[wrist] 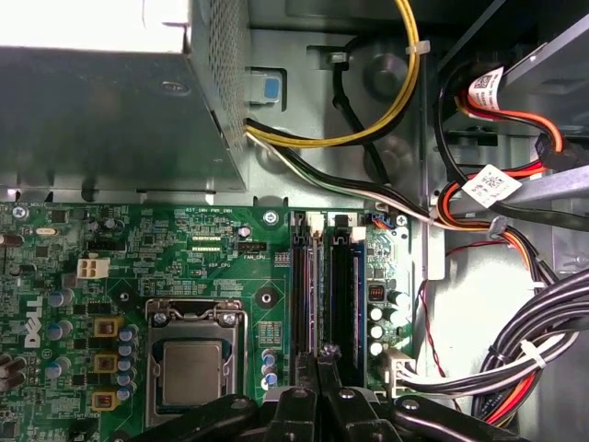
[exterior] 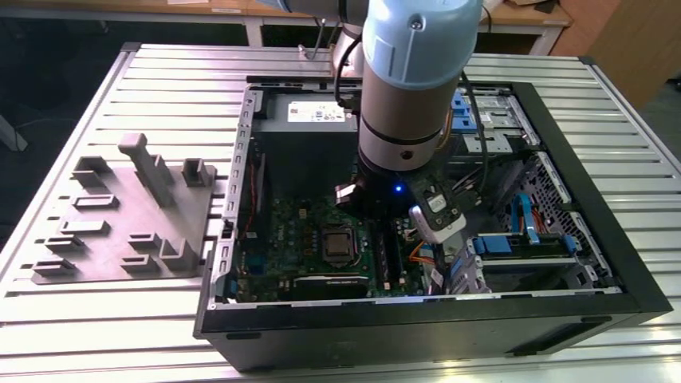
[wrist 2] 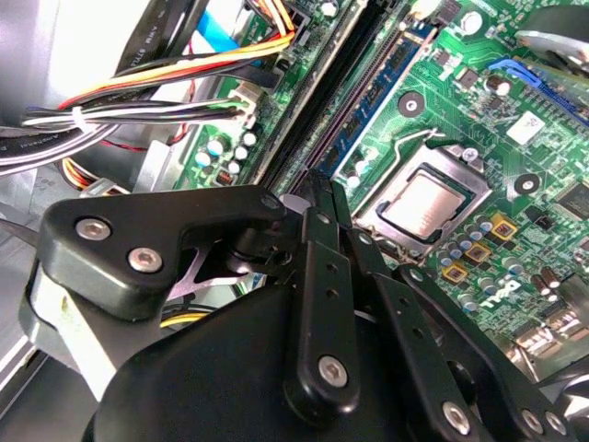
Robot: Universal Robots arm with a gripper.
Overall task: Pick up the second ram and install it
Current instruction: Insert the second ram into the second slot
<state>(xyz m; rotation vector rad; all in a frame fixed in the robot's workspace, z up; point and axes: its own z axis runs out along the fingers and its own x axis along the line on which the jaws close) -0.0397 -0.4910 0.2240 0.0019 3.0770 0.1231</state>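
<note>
Possibly, with tool (wrist: 323, 357) pinched narrow over second ram (wrist: 345, 285), seemingly standing edge-on in its slot near the cables (wrist: 525, 354), could press off-centre and leave one end unlatched, bend the board (wrist: 166, 249), or snag them.

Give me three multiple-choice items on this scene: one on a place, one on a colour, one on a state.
1. Where is the black tool relative to the black metal computer case?
A. outside it
B. inside it, over the long black memory slots
C. beneath it

2. What colour is the large printed circuit board?
A. red
B. white
C. green

3. The case's upward side is:
A. open
B. covered by a panel
C. covered by cloth

Answers: 1 B, both wrist views show it over the slots. 2 C, the board is green throughout. 3 A, the exterior view looks straight onto the board inside.
</note>
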